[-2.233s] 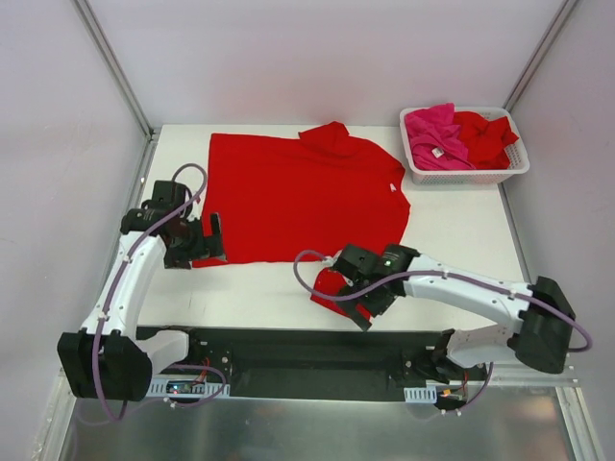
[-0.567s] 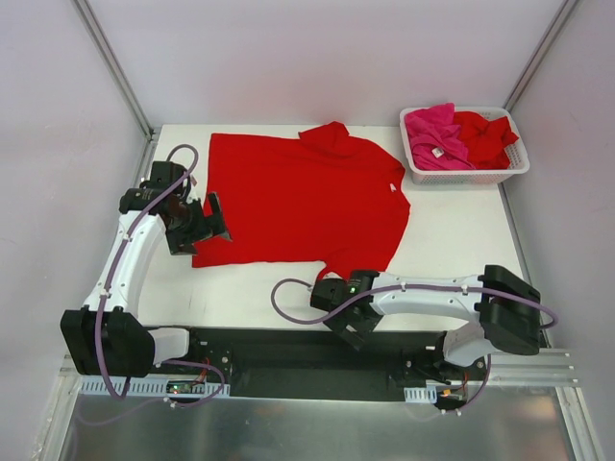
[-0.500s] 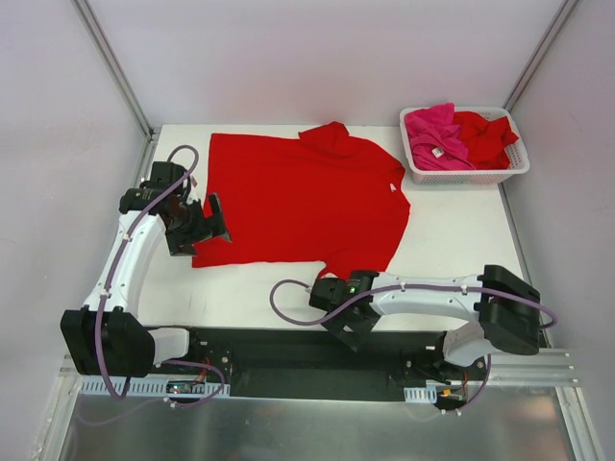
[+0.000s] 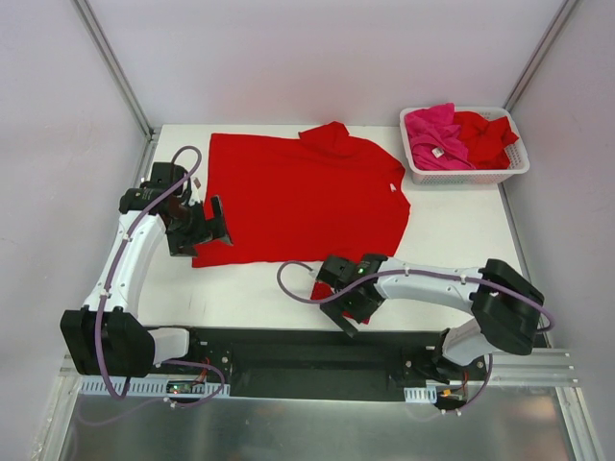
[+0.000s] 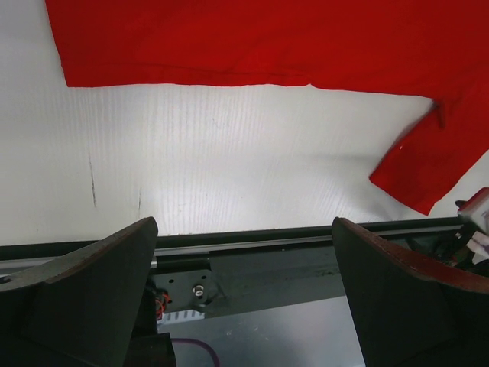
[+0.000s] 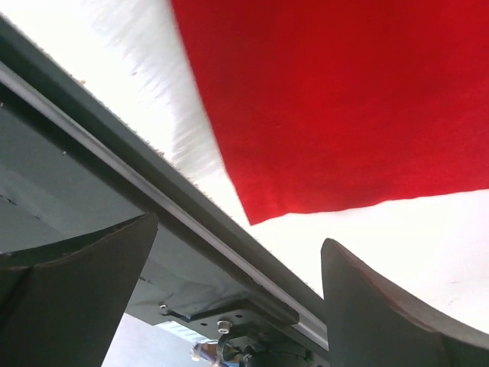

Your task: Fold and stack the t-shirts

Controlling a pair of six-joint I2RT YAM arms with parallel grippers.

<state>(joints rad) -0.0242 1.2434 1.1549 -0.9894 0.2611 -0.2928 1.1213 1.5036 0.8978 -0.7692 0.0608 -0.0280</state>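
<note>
The left gripper (image 4: 211, 229) and right gripper (image 4: 352, 305) are both gaping empty, hovering at the shirt's (image 4: 298, 197) eight-o'clock hem and five-o'clock sleeve (image 6: 328, 99), bare table (image 4: 461, 240) lying at three o'clock.

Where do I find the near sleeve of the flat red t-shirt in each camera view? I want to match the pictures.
Top external: the near sleeve is low at centre, partly hidden by the right arm.
Left wrist: the sleeve is at the right edge, at mid height.
Right wrist: the sleeve fills the upper right.
Shared landmark: the black rail along the table's near edge.
</note>
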